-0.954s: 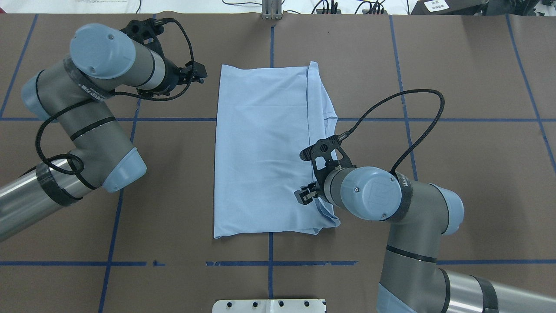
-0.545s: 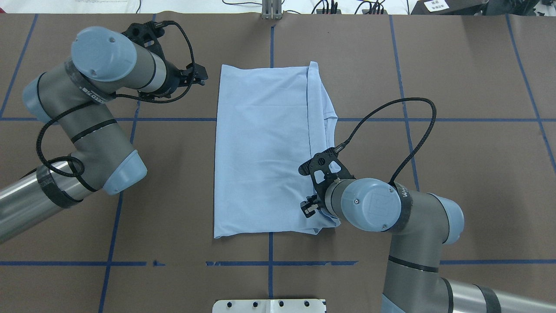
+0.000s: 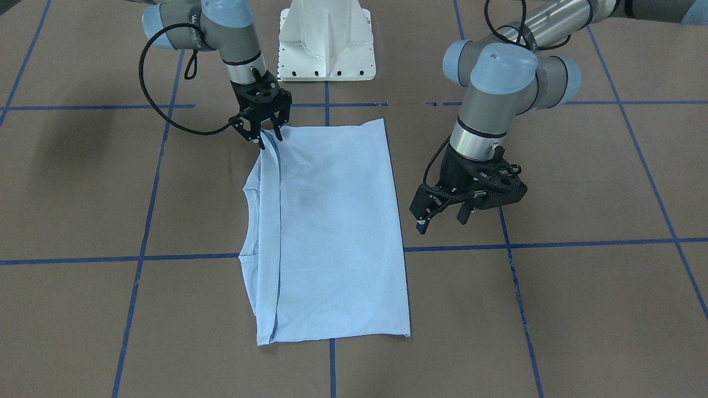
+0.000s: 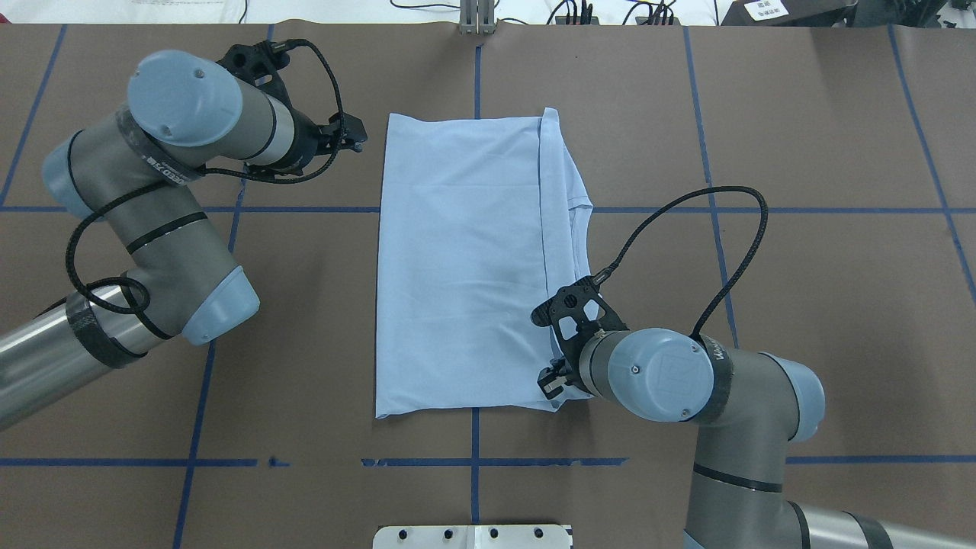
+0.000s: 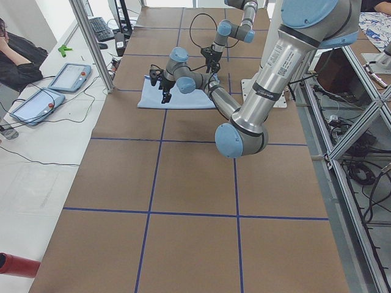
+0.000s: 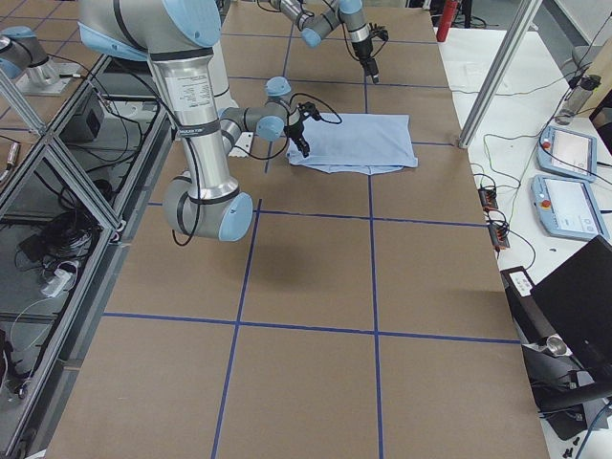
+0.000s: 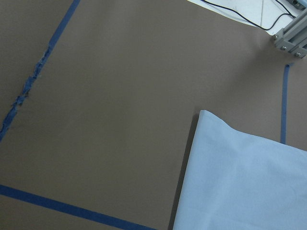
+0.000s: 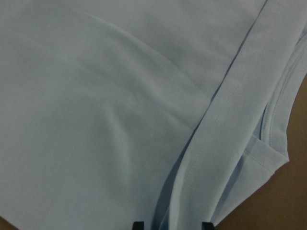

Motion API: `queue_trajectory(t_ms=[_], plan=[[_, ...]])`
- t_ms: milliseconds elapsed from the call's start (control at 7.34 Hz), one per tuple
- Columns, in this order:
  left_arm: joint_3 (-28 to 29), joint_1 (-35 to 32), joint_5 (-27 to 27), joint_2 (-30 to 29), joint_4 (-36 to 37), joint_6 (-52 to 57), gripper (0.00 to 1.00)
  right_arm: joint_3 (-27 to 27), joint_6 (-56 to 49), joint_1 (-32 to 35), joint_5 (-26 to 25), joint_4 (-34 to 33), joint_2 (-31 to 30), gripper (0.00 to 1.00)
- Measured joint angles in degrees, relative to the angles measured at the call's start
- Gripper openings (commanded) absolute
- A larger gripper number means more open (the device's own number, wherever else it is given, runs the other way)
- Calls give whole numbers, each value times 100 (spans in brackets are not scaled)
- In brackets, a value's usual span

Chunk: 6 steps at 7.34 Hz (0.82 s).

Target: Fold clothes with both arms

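Note:
The clothes are one pale blue T-shirt (image 4: 457,267) folded lengthwise into a long rectangle, lying flat at the table's middle, also seen as the T-shirt (image 3: 332,232). Its folded-over hem and a sleeve edge run along the robot's right side. My right gripper (image 4: 549,381) is closing at the shirt's near right corner. In the wrist view the right gripper (image 8: 172,225) straddles the stitched hem (image 8: 230,100). My left gripper (image 3: 441,219) is open over bare table beside the shirt's left edge near its far corner (image 7: 204,113), apart from the cloth.
The white pedestal base (image 3: 326,44) stands at the robot's side of the table. Blue tape lines (image 4: 473,461) grid the brown surface. Cables and a metal post (image 4: 476,19) sit past the far edge. A person (image 5: 15,55) and tablets (image 5: 67,76) are beside the table.
The right gripper has slid along the shirt's right edge toward the robot, reaching the near right corner. The left arm has shifted only slightly. The shirt has not moved.

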Motion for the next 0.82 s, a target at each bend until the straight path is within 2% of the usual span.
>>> queue_trajectory(t_ms=[818], plan=[[11,40,0,0,-6,-92,100,54,0,-106,50,-10,-144,43]])
